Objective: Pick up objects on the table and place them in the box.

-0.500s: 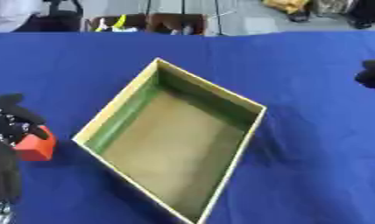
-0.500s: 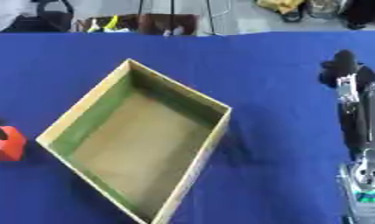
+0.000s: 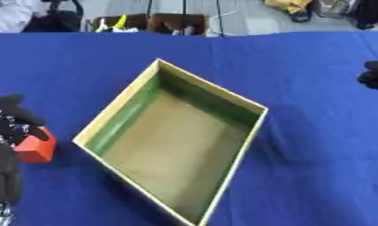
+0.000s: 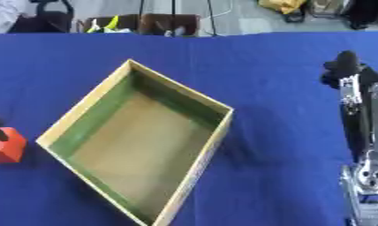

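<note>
Down at the lower left of the frame, the left hand (image 3: 8,132) hovers clear of the red block (image 3: 36,149), its dark fingers only overlapping the block's upper left corner in the view and not touching it. It has no hold on the block, though the fingers look bent rather than straight. From there the box (image 3: 122,115) lies just to the right, its near left wall beside the block with only a narrow strip of blue between them. So before any carry rightward over that rim, the hand would have to come down and take hold of the block.

At the right edge of the frame, the right hand (image 4: 345,67) is well apart from the block, with the whole box between them; I cannot tell how its fingers stand. The left hand is plainly the nearer one.

Sitting cornerwise on the table (image 3: 300,70), the box runs its long axis from upper left to lower right. It looks like thin card or wood, pale yellow on the rims, green on the inner walls, dull brown on the floor, and nothing lies inside. A smooth blue cloth covers the table. Hard-edged and matte, the block has a small boxy shape.
</note>
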